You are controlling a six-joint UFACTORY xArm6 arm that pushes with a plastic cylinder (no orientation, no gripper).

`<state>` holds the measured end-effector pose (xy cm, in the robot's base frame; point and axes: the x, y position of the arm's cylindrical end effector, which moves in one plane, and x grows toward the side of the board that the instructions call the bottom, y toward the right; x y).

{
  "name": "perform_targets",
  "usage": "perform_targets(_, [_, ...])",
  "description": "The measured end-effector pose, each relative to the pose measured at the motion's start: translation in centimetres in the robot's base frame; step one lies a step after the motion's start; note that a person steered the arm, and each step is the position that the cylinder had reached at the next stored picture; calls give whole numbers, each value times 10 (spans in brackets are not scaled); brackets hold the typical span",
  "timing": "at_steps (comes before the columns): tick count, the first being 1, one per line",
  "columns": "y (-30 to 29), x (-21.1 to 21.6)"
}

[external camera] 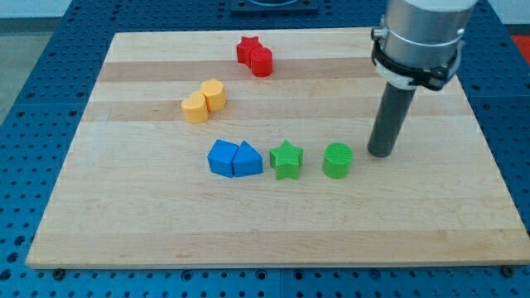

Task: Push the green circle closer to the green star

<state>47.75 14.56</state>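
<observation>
The green circle [337, 160] lies on the wooden board, right of centre. The green star [286, 159] lies a short gap to its left; the two do not touch. My tip [380, 154] rests on the board just to the right of the green circle, a small gap away, at about the same height in the view. The rod rises from it toward the view's top right.
A blue pentagon-like block [223, 157] and a blue triangle [247, 160] touch each other left of the star. Two yellow blocks [204, 101] sit at upper left. A red star [248, 50] and a red cylinder [262, 61] sit at the top. The board edge [273, 265] runs along the bottom.
</observation>
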Motion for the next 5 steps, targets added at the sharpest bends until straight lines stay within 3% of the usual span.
perform_targets(2, [0,20])
perform_targets(5, [-35,13])
